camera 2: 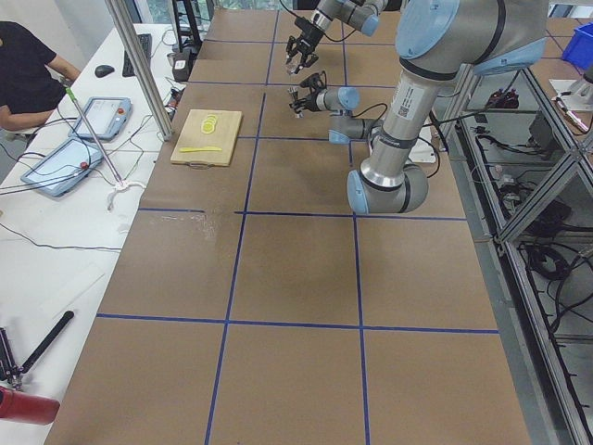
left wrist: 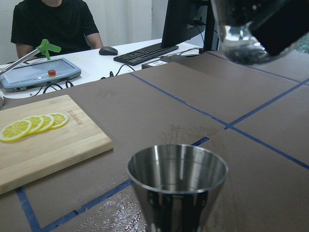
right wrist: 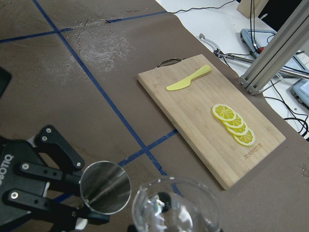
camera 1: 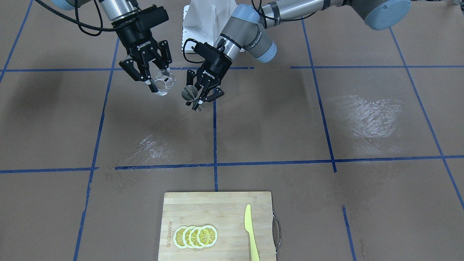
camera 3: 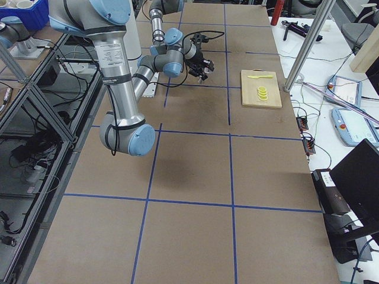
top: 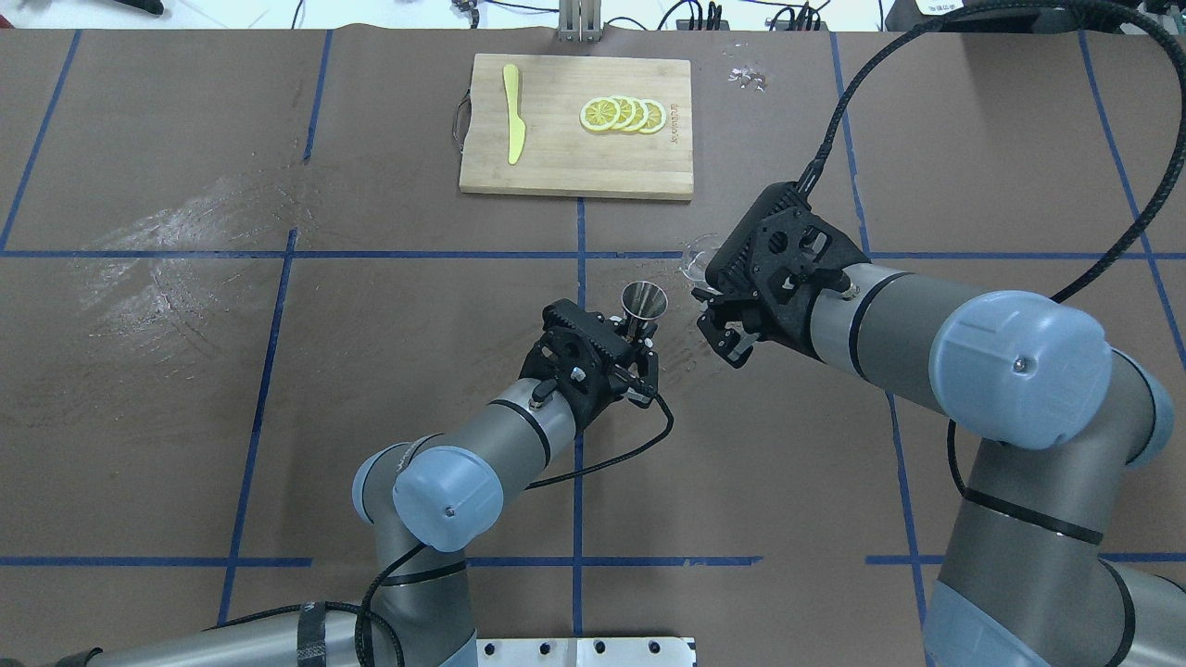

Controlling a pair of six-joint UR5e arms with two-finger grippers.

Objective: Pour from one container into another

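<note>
Your worktop carries the cutting board out at the operators' edge. That's well apart from both arms and, I'd judge, out of the pour's way.

Over the middle, the right gripper is clamped on a clear glass. The left gripper is clamped below the rim of a steel cup. Both are lifted off the surface.

The glass rides higher than the cup and just beside it, not touching. From the left wrist, you see its base hanging above and beyond the cup's rim. That reads to me as glass pouring and cup receiving: the cup's mouth faces up, and it's gripped low so the fingers clear the stream.

The glass isn't over the cup's mouth yet, so you've a short sideways close to make. Whether either one holds liquid, I can't tell.

On the board, the yellow knife and the lemon slices lie apart, untouched.
</note>
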